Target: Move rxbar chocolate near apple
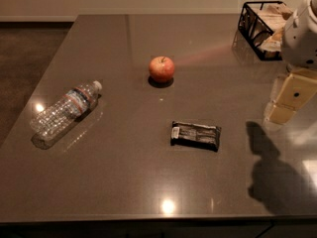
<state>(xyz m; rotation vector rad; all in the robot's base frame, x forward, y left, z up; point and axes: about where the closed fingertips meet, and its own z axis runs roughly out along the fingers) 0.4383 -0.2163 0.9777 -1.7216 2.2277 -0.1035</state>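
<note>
The rxbar chocolate [195, 135], a flat bar in a shiny black wrapper with pale markings, lies flat on the brown table [124, 182], right of centre. The apple [161, 68], round and red-orange with a short stem, sits farther back and a little to the left of the bar, apart from it. My gripper [290, 103] hangs at the right edge of the view, above the table, to the right of the bar and a little farther back. It holds nothing that I can see.
A clear plastic water bottle [64, 110] lies on its side at the left of the table. A black wire basket [261, 29] with packets stands at the back right. The table's front edge runs along the bottom; floor shows at the left.
</note>
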